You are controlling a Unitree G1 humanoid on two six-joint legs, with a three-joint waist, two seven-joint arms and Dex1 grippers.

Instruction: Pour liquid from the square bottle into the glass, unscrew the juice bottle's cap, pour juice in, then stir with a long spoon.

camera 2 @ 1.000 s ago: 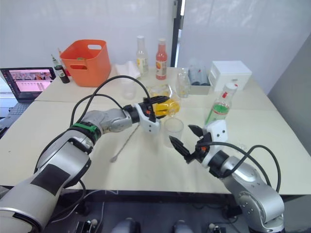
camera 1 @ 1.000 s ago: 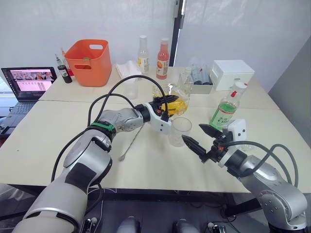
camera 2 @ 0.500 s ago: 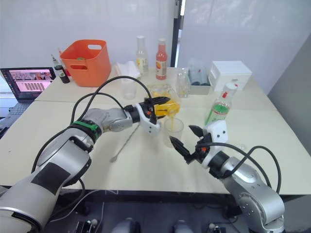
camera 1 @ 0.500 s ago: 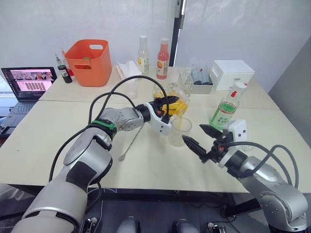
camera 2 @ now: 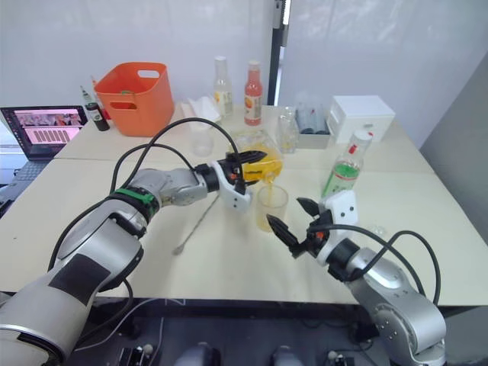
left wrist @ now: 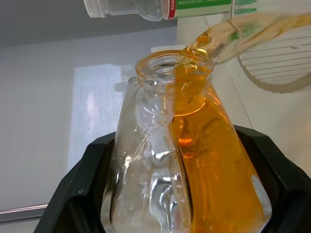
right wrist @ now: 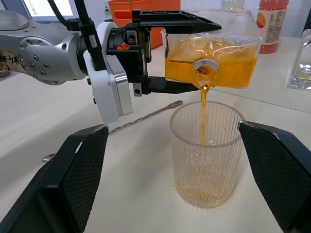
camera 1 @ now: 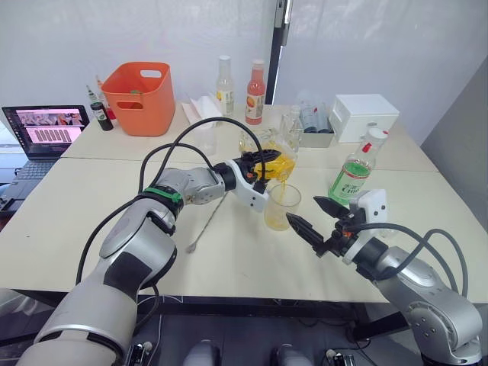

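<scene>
Left gripper [camera 1: 261,162] clamps the squat, angular orange-filled glass bottle [right wrist: 212,60], likely heavy and slippery, tipped above the ribbed clear tumbler [right wrist: 206,154]; right gripper [camera 1: 314,215] gapes empty beside it.

Orange basket [camera 1: 139,97], laptop [camera 1: 45,130], white box [camera 1: 364,115], red-orange bottle [camera 1: 255,93] at table's [camera 1: 91,221] back.

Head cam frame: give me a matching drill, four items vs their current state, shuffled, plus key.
Items:
1. square bottle
2. glass
3. juice bottle
4. long spoon

States:
A. lying flat on the table
B. upright, cap on
C. tipped in the left tool, pouring
D. upright, catching an orange stream

Pairs: 1-C, 2-D, 3-B, 4-A
</scene>
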